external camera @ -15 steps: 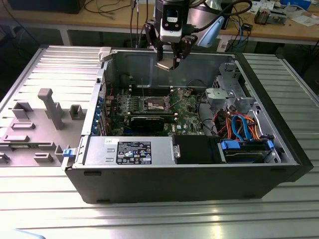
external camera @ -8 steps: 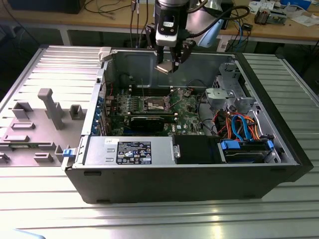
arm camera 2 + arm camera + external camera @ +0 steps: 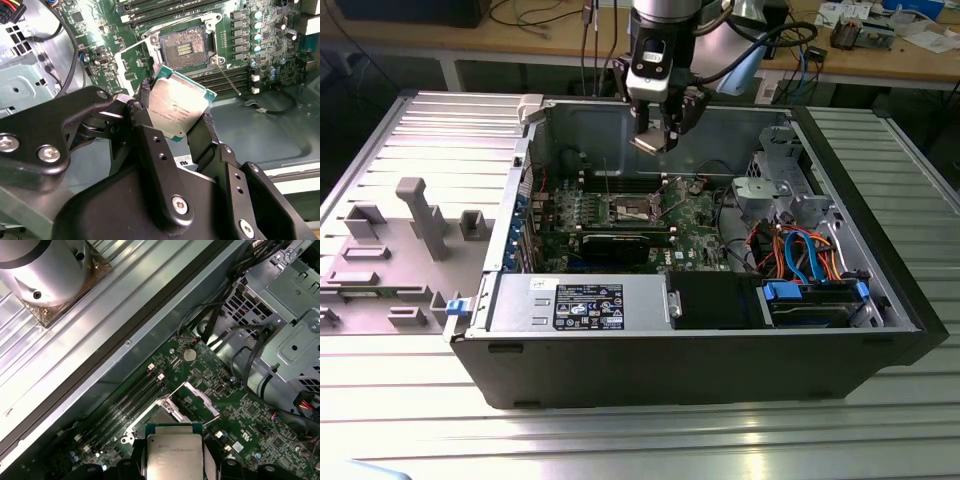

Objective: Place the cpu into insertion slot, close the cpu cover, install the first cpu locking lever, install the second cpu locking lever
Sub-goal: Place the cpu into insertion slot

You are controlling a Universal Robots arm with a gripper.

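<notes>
My gripper (image 3: 655, 135) hangs above the open computer case, shut on the cpu (image 3: 649, 142), a flat square chip with a dull silver top. In both wrist views the black fingers (image 3: 144, 107) clamp the cpu (image 3: 177, 107) (image 3: 174, 452) on two opposite edges. The insertion slot (image 3: 184, 46) (image 3: 632, 208) lies bare below on the green board, apart from the chip. The cpu cover (image 3: 131, 62) (image 3: 201, 396) stands swung up beside the slot. A thin locking lever (image 3: 229, 79) sticks out next to the socket.
A grey power supply box (image 3: 575, 300) and a long black card (image 3: 620, 245) sit in front of the board. The drive cage (image 3: 780, 180) and coloured cables (image 3: 800, 250) fill the exterior view's right. Long memory slots (image 3: 165, 10) run beside the socket. Case walls surround everything.
</notes>
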